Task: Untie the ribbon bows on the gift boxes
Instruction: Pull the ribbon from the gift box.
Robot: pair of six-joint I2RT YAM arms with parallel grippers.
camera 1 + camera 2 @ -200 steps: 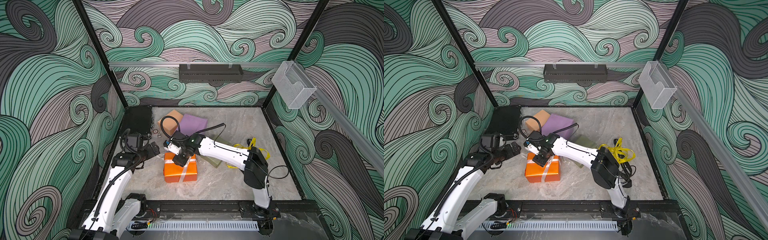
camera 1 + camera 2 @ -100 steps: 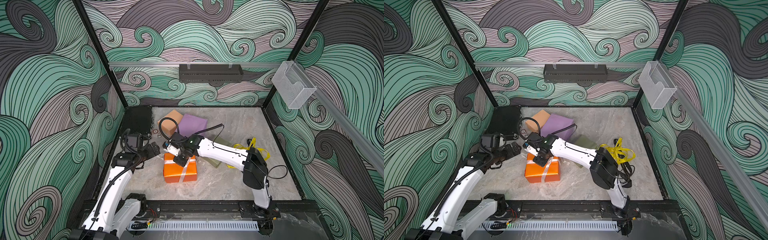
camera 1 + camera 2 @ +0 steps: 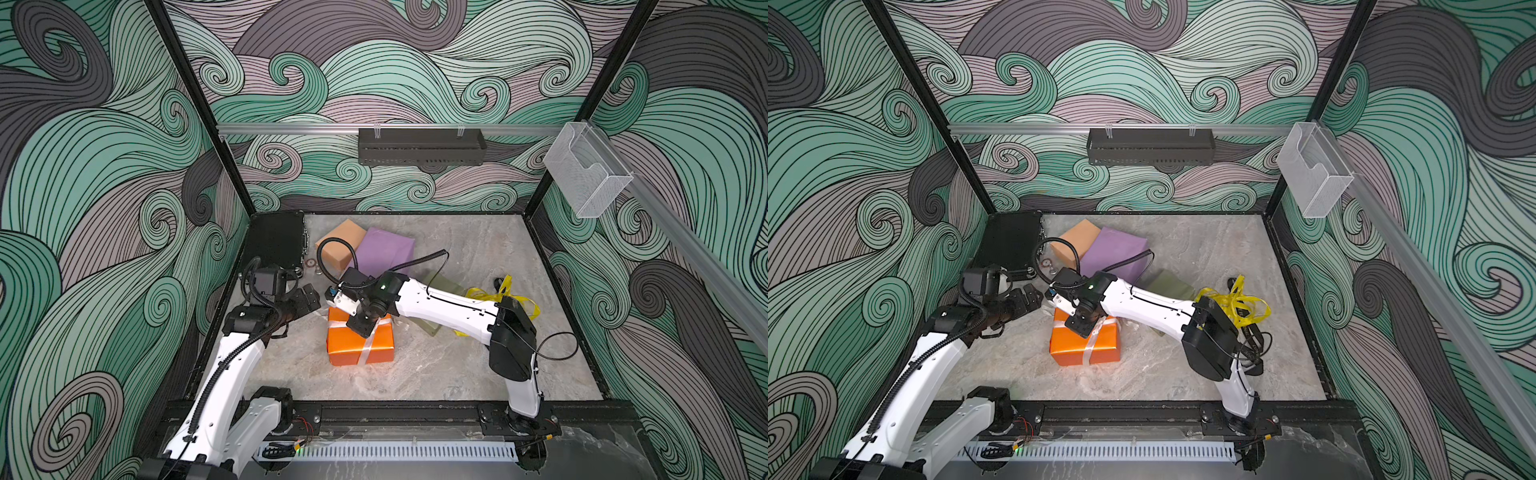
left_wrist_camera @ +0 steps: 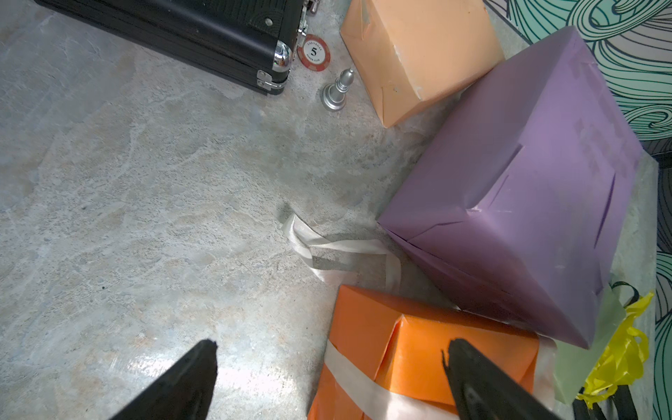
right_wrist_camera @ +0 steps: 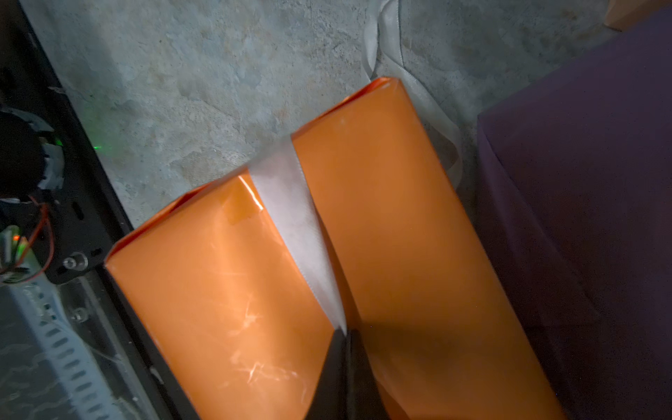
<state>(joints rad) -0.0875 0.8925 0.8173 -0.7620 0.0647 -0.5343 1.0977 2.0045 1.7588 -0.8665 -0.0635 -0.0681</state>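
On the grey marbled surface [image 3: 457,365], our right hand [image 5: 344,349] pinches the translucent white ribbon [image 5: 291,203] atop the shiny orange paper-wrapped box [image 5: 400,218]; our left hand [image 4: 331,343], spread, hovers just beside.

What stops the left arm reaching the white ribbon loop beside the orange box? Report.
Probably nothing, so yes: the open left gripper faces the white ribbon loop across bare table; the orange box and purple box sit beside it, not between.
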